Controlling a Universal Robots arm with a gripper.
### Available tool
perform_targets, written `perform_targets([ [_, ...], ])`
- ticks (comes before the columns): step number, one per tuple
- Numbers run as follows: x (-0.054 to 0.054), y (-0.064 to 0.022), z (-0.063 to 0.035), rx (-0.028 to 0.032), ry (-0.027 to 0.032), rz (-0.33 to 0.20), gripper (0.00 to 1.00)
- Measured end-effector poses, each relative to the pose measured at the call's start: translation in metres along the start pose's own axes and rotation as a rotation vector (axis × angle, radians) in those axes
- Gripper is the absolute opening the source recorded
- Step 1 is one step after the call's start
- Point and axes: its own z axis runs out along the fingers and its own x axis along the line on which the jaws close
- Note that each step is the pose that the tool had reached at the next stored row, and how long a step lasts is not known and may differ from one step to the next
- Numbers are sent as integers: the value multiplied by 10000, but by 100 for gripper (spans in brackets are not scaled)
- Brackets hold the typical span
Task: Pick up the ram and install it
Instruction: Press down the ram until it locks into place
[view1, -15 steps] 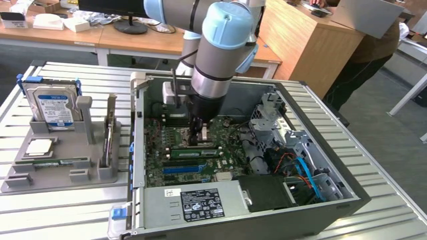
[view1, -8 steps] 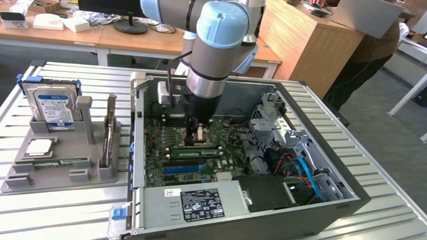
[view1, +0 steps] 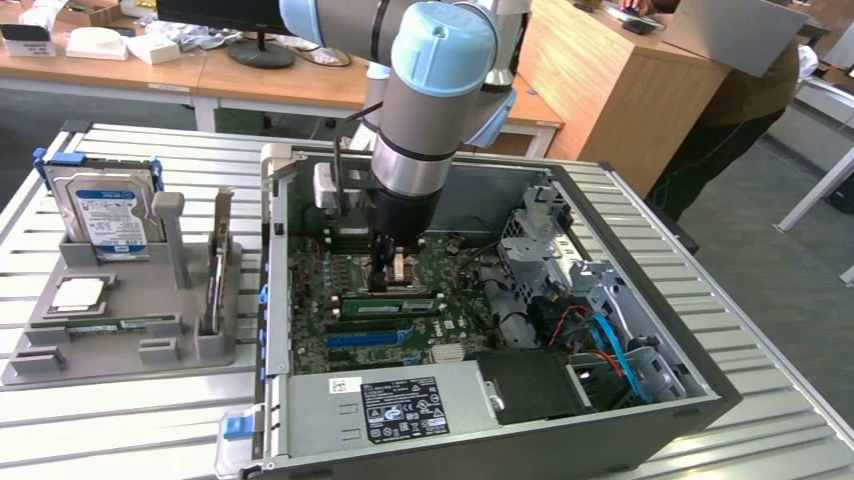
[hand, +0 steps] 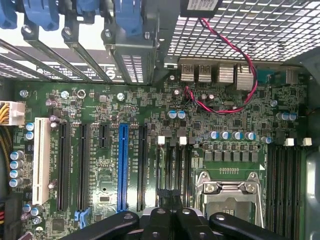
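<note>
The ram (view1: 104, 323) is a narrow green stick lying flat in the front slot of the grey holder (view1: 134, 350), at the exterior view's left, outside the computer case. My gripper (view1: 387, 278) hangs low inside the open case (view1: 694, 390), just above the motherboard near the processor socket (hand: 227, 197) and right at another green ram stick standing in a memory slot. In the wrist view its black fingers (hand: 159, 220) are pressed together, so the gripper (hand: 172, 200) is shut with nothing seen between them. Other memory slots (hand: 285, 185), dark and empty, run beside the socket.
The holder also carries a blue-labelled hard drive (view1: 107, 215), a square silver processor chip (view1: 78, 292) and a thin board on edge (view1: 216, 265). Case walls, drive cage (view1: 561, 260), cables (view1: 607, 340) and power supply (view1: 400, 405) ring the motherboard. A person (view1: 747, 110) stands at the back.
</note>
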Motion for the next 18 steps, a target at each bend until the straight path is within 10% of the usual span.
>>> perform_targets([
  [18,21,-2,61,1,-1,-1,10],
])
